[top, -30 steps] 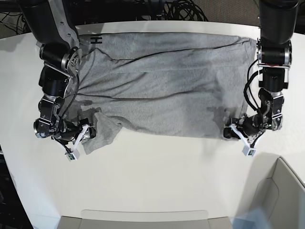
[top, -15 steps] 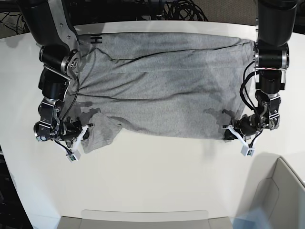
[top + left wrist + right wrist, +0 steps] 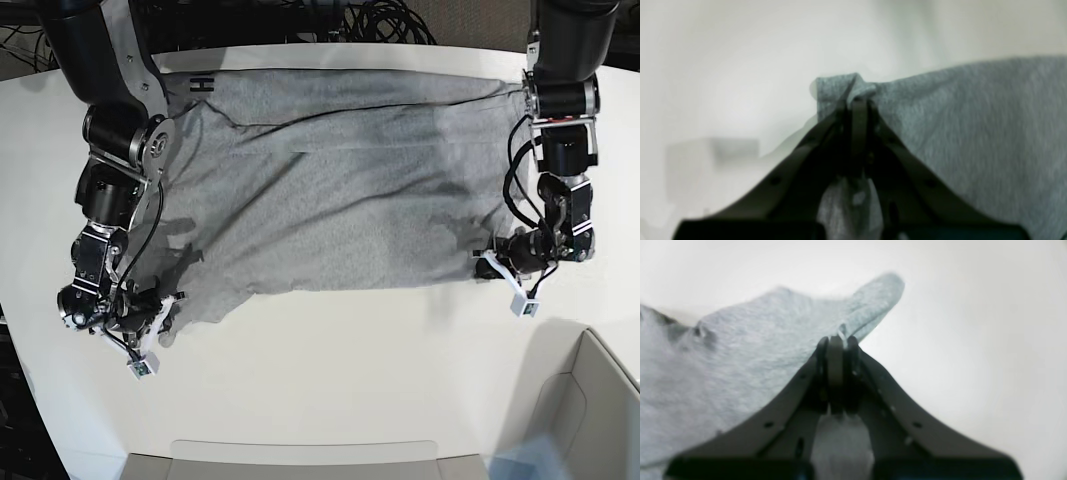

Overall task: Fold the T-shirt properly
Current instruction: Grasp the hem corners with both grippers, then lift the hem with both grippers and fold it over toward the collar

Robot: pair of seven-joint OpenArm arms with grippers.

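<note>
The heather-grey T-shirt [image 3: 350,180] lies spread across the white table [image 3: 330,370], with a black letter H [image 3: 203,85] showing at its far left edge. My right gripper [image 3: 168,322], on the left of the base view, is shut on the shirt's near left corner. In the right wrist view the right gripper [image 3: 836,340] pinches a fold of grey cloth [image 3: 740,366]. My left gripper [image 3: 487,263], on the right of the base view, is shut on the near right corner. In the left wrist view the left gripper [image 3: 857,101] holds bunched fabric [image 3: 973,133].
A pale open box [image 3: 590,400] stands at the near right corner. A shallow tray edge [image 3: 300,455] runs along the front. Black cables [image 3: 380,25] lie beyond the table's far edge. Both arm columns stand at the shirt's two ends.
Both grippers have gone from open to shut on the shirt's near corners. The right gripper has pulled its corner outward and nearer, flattening the flap. The left gripper shifted slightly away.
</note>
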